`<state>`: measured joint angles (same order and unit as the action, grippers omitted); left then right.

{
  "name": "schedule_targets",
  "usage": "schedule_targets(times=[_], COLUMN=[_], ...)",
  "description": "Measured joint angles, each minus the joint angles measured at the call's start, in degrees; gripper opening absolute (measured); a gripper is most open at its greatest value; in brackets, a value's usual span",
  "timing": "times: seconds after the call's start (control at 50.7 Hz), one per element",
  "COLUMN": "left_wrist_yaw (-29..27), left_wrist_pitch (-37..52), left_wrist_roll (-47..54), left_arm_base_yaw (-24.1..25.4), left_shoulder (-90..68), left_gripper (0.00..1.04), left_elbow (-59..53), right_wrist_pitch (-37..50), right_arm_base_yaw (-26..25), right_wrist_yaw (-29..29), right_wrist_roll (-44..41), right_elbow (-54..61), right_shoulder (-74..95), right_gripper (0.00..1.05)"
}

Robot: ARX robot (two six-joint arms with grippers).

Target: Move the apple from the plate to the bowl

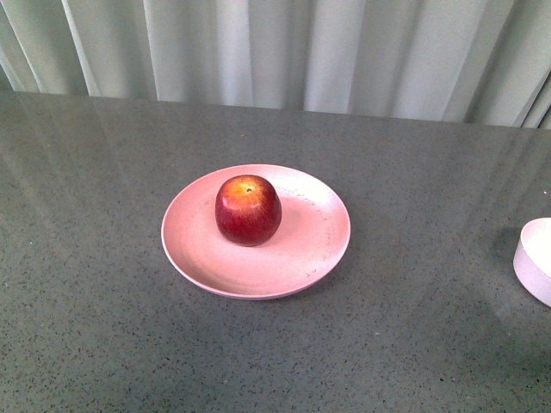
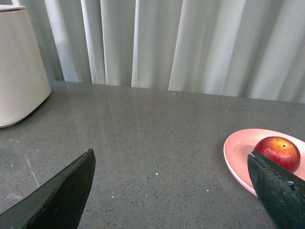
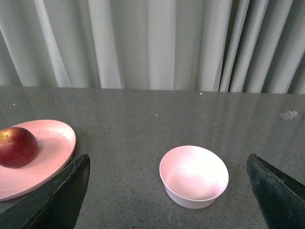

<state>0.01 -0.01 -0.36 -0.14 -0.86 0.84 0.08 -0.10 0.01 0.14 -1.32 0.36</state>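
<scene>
Front view shows the bowl (image 1: 535, 261) only partly.

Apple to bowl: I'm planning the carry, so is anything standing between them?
Nothing visible does. The apple sits on the plate; the bowl stands apart to its right, and only table shows between them.

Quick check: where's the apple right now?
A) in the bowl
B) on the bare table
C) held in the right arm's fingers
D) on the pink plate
D: the apple sits on the plate, a little off centre, while the bowl stands empty off to the side.
</scene>
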Motion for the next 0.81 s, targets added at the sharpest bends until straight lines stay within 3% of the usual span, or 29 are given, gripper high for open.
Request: schedule_targets(times=[0.809], left_wrist_yaw=[0.0], left_wrist_pitch=[0.0], left_wrist_roll=[0.0], left_arm_base_yaw=[0.0], left_shoulder=[0.0], left_gripper=[0.96], left_elbow=[0.0], right_wrist_pitch=[0.0], right_arm_base_yaw=[0.0], right_wrist_yaw=[0.0], right_wrist_roll=[0.0], right_elbow=[0.0], right_shoulder=[0.0], right_gripper=[0.96])
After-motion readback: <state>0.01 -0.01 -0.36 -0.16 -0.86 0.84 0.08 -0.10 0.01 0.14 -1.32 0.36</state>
